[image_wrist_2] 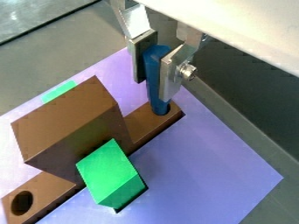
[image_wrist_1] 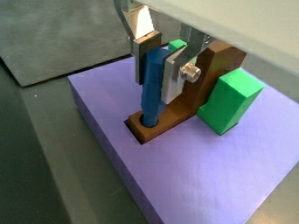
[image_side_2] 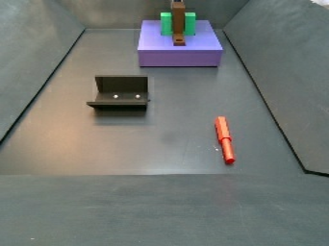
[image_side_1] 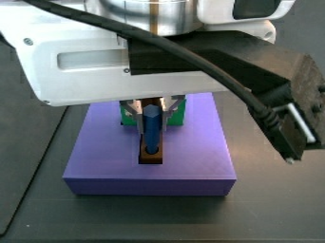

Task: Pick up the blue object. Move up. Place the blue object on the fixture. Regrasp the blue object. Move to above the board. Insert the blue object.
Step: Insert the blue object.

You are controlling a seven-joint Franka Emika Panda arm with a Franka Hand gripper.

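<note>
Above the board (image_wrist_1: 105, 166), the gripper (image_wrist_1: 163, 63) is clamped on the upper part of the blue object (image_wrist_1: 153, 86), whose lower end sits in the brown bar (image_wrist_2: 138, 133) below the jaws; the peg looks light, stiff and smooth, best held high on its shaft.

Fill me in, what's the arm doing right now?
The gripper is over the board, its fingers on either side of the blue object. That peg stands upright with its lower end in the brown bar, beside the green block. The fixture and red peg lie off on the floor.
</note>
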